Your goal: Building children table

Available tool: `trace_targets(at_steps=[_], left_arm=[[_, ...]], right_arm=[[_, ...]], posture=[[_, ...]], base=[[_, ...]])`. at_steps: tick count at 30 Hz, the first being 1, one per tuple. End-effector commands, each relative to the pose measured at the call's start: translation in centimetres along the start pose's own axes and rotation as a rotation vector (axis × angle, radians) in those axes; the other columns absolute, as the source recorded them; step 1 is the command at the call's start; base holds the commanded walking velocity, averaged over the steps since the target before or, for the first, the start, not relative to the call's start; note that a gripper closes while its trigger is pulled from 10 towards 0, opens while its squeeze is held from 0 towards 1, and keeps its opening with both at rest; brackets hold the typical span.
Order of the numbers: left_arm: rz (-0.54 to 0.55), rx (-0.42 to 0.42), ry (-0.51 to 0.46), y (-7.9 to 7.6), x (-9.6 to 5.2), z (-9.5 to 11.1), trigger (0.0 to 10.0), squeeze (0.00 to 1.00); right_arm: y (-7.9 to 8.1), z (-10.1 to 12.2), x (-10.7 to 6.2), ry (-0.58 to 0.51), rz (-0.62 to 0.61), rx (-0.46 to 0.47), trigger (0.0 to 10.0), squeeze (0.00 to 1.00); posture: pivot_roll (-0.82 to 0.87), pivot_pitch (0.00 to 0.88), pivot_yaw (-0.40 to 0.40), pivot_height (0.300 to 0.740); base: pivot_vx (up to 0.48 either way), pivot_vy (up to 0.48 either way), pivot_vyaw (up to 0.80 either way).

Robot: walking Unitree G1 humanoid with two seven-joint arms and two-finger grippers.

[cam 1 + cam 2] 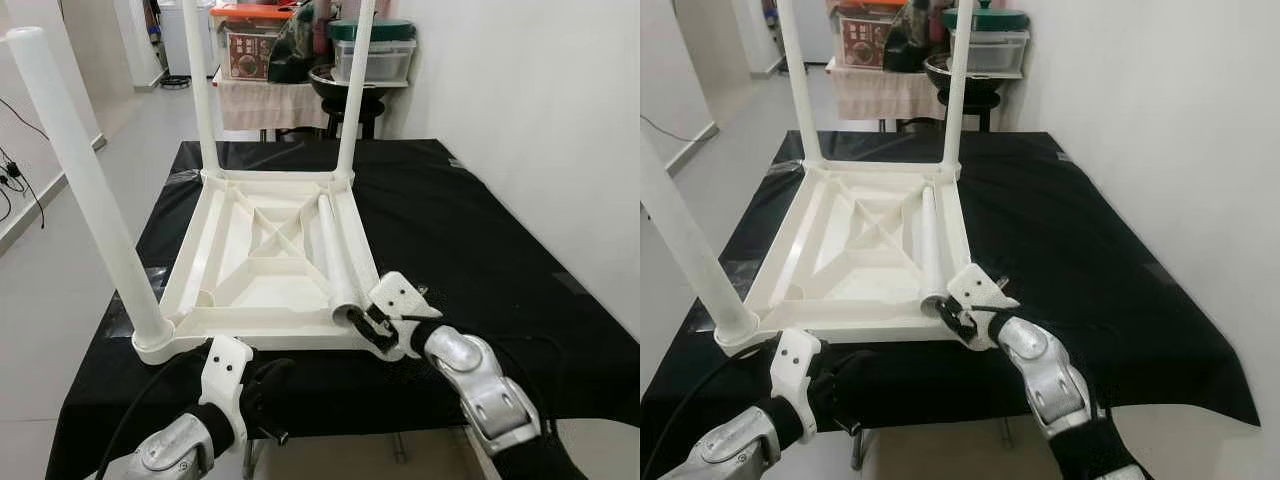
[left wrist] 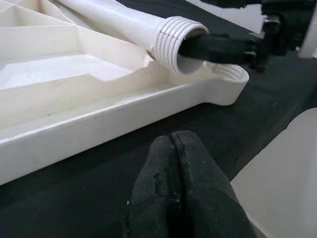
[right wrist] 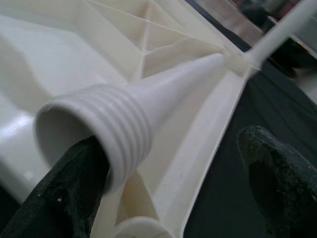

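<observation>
My right tool (image 1: pixel 368 325), fingers parted, has one finger inside the loose leg (image 1: pixel 338 255); my left tool (image 2: pixel 181 191) rests clenched at the surface's (image 1: pixel 470 230) near edge.

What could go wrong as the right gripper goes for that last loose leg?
The right gripper has one finger inside the loose leg's threaded mouth, the other outside; gripping just that lip, the leg could tip or slip out when lifted. The upturned tabletop sits near the black table's front edge, so a nudge might shift it.
</observation>
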State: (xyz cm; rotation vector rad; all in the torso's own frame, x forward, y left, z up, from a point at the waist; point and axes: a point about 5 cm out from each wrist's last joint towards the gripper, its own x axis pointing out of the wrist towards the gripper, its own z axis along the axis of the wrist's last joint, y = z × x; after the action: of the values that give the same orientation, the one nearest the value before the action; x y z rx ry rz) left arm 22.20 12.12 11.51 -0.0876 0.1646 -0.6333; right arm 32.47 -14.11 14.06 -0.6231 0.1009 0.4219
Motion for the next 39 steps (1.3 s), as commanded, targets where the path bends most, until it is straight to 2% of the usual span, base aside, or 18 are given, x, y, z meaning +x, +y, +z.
trace_targets(at_steps=[1,3,4,10,11,12,13,14,20,31,34,36,38,39], left_arm=[[-0.008,0.005,0.021,-0.1,-0.2,-0.3,10.0,0.0],[-0.008,0.003,0.021,-0.1,-0.1,-0.3,10.0,0.0],[-0.01,0.0,0.02,-0.2,-0.1,-0.3,10.0,0.0],[-0.012,-0.003,0.021,-0.3,0.0,-0.4,10.0,0.0],[-0.013,-0.003,0.021,-0.3,0.0,-0.4,10.0,0.0],[-0.012,-0.002,0.021,-0.3,0.1,-0.3,10.0,0.0],[-0.012,-0.002,0.021,-0.3,0.1,-0.3,10.0,0.0],[-0.01,-0.001,0.02,-0.3,0.1,-0.3,10.0,0.0],[-0.005,-0.001,0.017,-0.3,0.1,-0.3,10.0,0.0],[-0.01,0.007,0.018,-0.3,0.3,-0.2,10.0,0.0],[-0.009,0.021,0.017,-0.1,0.4,-0.1,10.0,0.0],[-0.002,0.029,0.011,0.0,0.4,0.1,10.0,0.0],[0.005,0.05,-0.002,0.2,0.6,0.5,10.0,0.0],[0.005,0.05,-0.002,0.2,0.6,0.5,10.0,0.0]], right_arm=[[-0.5,-0.2,0.4,0.043,-0.076,-0.026,10.0,0.0],[-0.3,0.1,0.8,0.05,-0.105,-0.044,10.0,0.0],[0.6,0.8,1.7,0.057,-0.132,0.039,10.0,0.0],[2.0,2.0,3.0,0.045,-0.141,0.111,10.0,0.0],[2.5,2.3,3.4,0.033,-0.126,0.126,9.4,0.0],[2.8,2.7,3.9,0.021,-0.118,0.134,2.5,0.0],[2.8,2.7,3.9,0.021,-0.118,0.134,2.5,0.0],[3.0,2.9,4.3,0.015,-0.117,0.136,0.0,0.0],[2.6,3.1,5.1,0.024,-0.151,0.135,0.0,0.0],[1.9,2.2,4.8,0.043,-0.173,0.139,0.0,0.0],[1.2,2.1,4.6,0.018,-0.179,0.185,0.0,0.0],[0.5,2.0,4.3,-0.015,-0.191,0.246,0.0,0.0],[-0.5,1.8,3.9,-0.044,-0.208,0.354,0.0,0.0],[-0.5,1.8,3.9,-0.044,-0.208,0.354,0.0,0.0]], posture=[[0.0,0.0,-0.06,0.74],[-0.01,0.0,-0.059,0.74],[0.0,0.0,-0.061,0.74],[0.0,0.0,-0.063,0.74],[0.01,0.0,-0.066,0.74],[0.01,0.0,-0.068,0.74],[0.01,0.0,-0.068,0.74],[0.02,0.0,-0.07,0.74],[0.01,0.0,-0.07,0.74],[0.01,0.0,-0.064,0.74],[0.0,0.0,-0.063,0.74],[0.0,0.0,-0.064,0.74],[0.0,0.0,-0.062,0.74],[0.0,0.0,-0.062,0.74]], base=[[0.0,0.0,0.0],[0.0,0.0,0.0],[0.0,0.0,0.0],[0.0,0.0,0.0],[0.0,0.0,0.0],[0.0,0.0,0.0],[0.0,0.0,0.0],[0.0,0.0,0.0],[0.0,0.0,0.0],[0.0,0.0,0.0],[0.0,0.0,0.0],[0.0,0.0,0.0],[0.0,0.0,0.0],[0.0,0.0,0.0]])
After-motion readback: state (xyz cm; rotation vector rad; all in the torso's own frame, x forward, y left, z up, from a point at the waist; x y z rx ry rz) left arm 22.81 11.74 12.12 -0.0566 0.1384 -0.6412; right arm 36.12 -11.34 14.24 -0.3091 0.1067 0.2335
